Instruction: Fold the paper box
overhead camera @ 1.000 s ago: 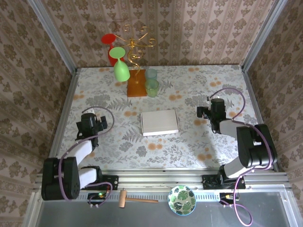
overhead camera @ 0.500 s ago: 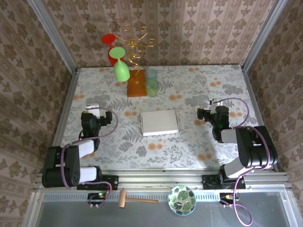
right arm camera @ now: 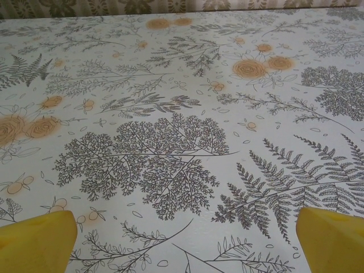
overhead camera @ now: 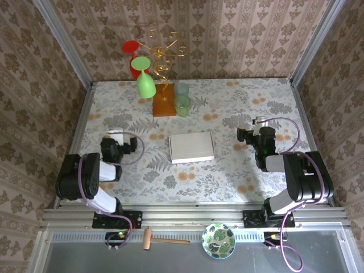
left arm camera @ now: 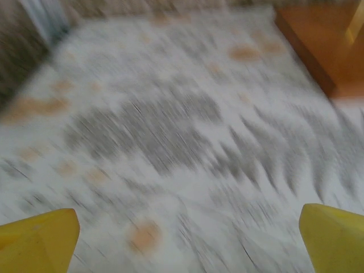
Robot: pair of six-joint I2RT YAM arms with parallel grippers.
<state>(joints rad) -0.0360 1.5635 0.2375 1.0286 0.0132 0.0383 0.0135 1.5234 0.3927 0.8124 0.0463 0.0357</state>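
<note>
Pale cardboard paper box (overhead camera: 192,147) lying flat mid-table on the floral tablecloth (overhead camera: 239,102); left gripper (overhead camera: 117,136) and right gripper (overhead camera: 259,123) well apart on either side; both jaws spread wide, grasping nothing.

Three walls close in the table: a back wall (overhead camera: 227,34), a left wall (overhead camera: 28,114) and a right wall (overhead camera: 341,85), all papered in a beige-brown damask pattern with vertical stripes. Bare aluminium posts (overhead camera: 62,42) run up the two far corners where the walls meet. The table carries a white tablecloth (overhead camera: 239,102) printed with grey ferns and leafy sprigs and scattered orange roses; the right wrist view shows the print sharply (right arm camera: 170,148), the left wrist view shows it smeared by blur (left arm camera: 170,131). An aluminium rail (overhead camera: 193,213) borders the table's near edge, with a flat grey ledge (overhead camera: 85,256) in front of it. The light is even and soft.
</note>
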